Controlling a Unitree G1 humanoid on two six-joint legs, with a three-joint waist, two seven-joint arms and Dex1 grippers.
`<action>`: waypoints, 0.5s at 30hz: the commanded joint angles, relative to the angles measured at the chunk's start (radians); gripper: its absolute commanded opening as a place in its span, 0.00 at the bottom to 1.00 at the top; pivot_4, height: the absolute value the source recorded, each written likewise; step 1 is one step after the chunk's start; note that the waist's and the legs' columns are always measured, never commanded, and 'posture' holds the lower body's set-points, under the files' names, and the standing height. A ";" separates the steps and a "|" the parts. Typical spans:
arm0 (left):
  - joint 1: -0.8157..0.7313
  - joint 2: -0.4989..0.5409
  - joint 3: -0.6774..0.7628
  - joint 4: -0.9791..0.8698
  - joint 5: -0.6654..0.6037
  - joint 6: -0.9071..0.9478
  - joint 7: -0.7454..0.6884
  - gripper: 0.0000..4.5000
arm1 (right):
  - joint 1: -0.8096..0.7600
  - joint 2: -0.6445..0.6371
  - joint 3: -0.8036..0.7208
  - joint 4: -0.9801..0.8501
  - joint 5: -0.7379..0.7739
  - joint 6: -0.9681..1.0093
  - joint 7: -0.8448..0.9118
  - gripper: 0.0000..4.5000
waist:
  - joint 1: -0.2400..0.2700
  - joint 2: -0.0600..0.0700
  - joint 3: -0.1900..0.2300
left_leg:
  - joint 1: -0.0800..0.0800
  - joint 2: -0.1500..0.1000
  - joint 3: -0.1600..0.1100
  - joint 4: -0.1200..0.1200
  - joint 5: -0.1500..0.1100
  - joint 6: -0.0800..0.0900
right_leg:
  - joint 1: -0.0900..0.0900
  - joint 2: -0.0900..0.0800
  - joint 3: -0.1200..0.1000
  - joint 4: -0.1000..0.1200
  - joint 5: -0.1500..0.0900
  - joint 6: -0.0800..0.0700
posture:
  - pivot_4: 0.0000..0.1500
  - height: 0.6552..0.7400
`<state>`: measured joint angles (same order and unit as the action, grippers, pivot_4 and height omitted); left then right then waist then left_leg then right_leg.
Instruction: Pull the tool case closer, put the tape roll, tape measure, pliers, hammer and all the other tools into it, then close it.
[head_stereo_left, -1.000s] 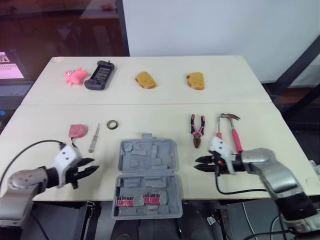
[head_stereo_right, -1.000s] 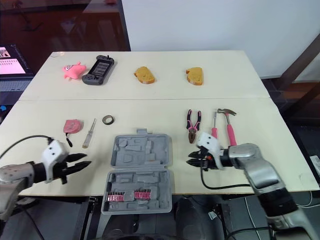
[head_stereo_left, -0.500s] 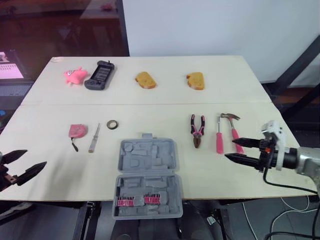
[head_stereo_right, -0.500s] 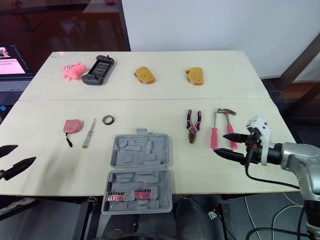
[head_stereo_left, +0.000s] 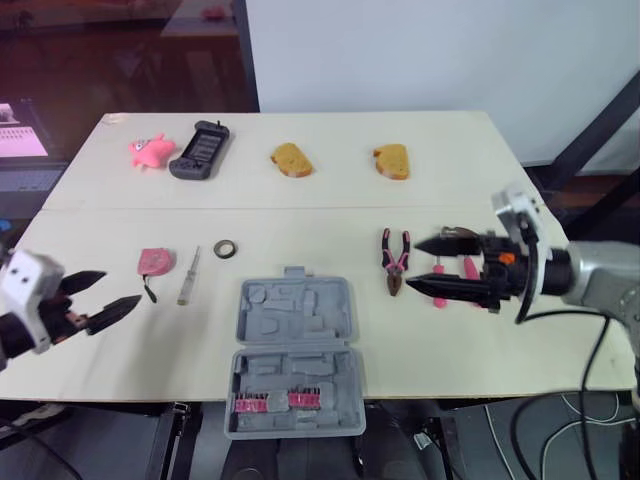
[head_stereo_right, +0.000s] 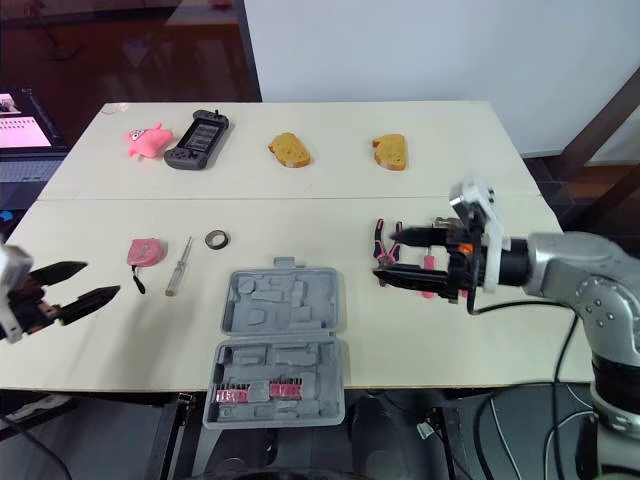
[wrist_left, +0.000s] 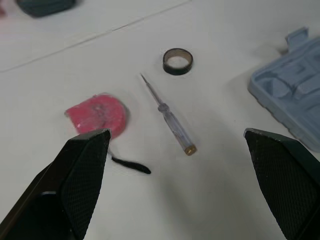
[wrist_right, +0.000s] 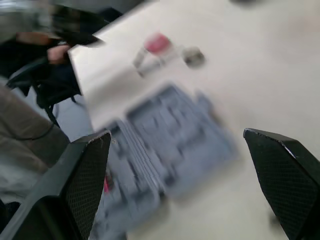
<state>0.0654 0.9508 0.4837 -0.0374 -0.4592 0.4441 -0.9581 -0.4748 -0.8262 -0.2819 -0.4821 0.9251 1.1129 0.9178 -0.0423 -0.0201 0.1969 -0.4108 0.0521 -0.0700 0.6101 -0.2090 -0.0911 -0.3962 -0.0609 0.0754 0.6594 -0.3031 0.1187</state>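
- Cream table (head_stereo_left: 300, 195), two tops butted together, before a white wall (head_stereo_left: 400, 50) and a dark glass panel (head_stereo_left: 120, 60).
- One grey tool case (head_stereo_left: 293, 340) lies open at the near edge, in the centre.
- Left of it are one tape measure (head_stereo_left: 154, 261), one clear screwdriver (head_stereo_left: 188, 276) and one tape roll (head_stereo_left: 225, 248).
- On the right are one pair of pliers (head_stereo_left: 394, 256) and one hammer (head_stereo_left: 467, 267), with the right gripper (head_stereo_left: 413, 264) spread above them.
- Left gripper (head_stereo_left: 122, 287) is spread near the tape measure.
- On the far side are two bread pieces (head_stereo_left: 291, 159), one pink toy (head_stereo_left: 150, 151) and one black controller (head_stereo_left: 199, 150).

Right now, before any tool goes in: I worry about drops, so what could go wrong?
The tool case's front part overhangs the table's edge; heavy tools or a push there might tip it off. The open right gripper hovers over the pliers with the pink screwdriver close beside, so a grasp could catch both.
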 joint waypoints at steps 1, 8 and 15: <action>-0.191 0.068 -0.158 0.044 0.101 -0.034 -0.006 1.00 | -0.127 0.038 0.058 -0.078 0.078 0.066 -0.132 0.99 | 0.002 0.001 0.001 | 0.000 0.000 0.000 0.000 0.000 0.000 | 0.000 0.000 0.000 0.000 0.000 0.000 | 1.00 1.00; -0.567 0.026 -0.436 0.333 0.262 -0.141 -0.093 1.00 | -0.213 0.034 0.112 -0.126 0.107 0.112 -0.259 0.99 | 0.000 0.001 0.001 | -0.003 0.000 0.000 -0.001 0.000 0.001 | -0.003 0.000 0.000 0.001 0.003 0.004 | 1.00 1.00; -1.014 -0.107 -0.691 0.869 0.468 -0.282 -0.304 1.00 | -0.220 0.031 0.106 -0.131 0.245 0.167 -0.327 0.99 | 0.001 0.000 0.000 | -0.011 0.001 -0.005 0.003 0.000 0.001 | -0.010 0.004 -0.003 0.006 0.003 0.005 | 1.00 1.00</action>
<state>-0.8954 0.8424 -0.1886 0.7567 -0.0317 0.2098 -1.2179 -0.6874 -0.7912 -0.1494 -0.5968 1.1344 1.2777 0.6135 -0.0417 -0.0201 0.1973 -0.4229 0.0526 -0.0748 0.6138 -0.2089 -0.0899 -0.4063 -0.0571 0.0726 0.6650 -0.3001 0.1236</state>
